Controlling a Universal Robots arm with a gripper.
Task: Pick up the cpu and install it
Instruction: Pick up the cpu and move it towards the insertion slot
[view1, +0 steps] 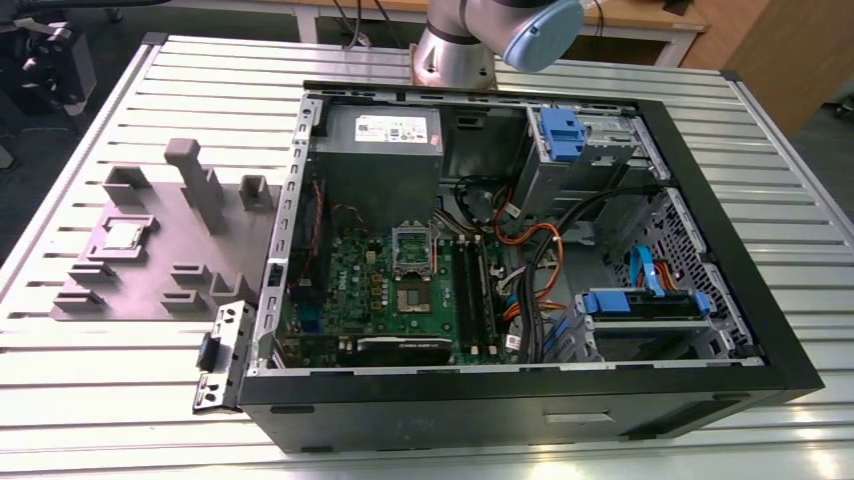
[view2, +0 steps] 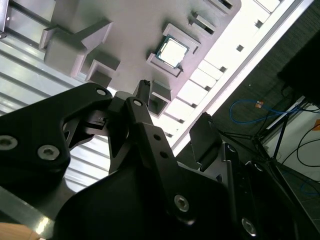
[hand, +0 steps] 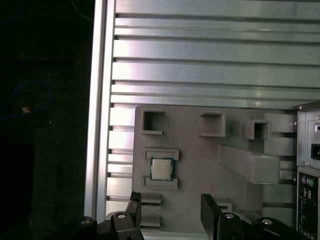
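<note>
The cpu (view1: 123, 235) lies flat in a shallow pocket of the grey fixture (view1: 147, 275), at the exterior view's left, about mid-height. It is well apart from the open case (view1: 534, 405) that shares the table (view1: 80, 400). It looks light, stiff and thin, with a slick metal top and probably a delicate underside. The two edges the pocket walls leave free seem the best hold. In the first wrist view the gripper (hand: 172, 212) hangs over the fixture near the cpu, fingers (hand: 134, 205) part open and empty.
</note>
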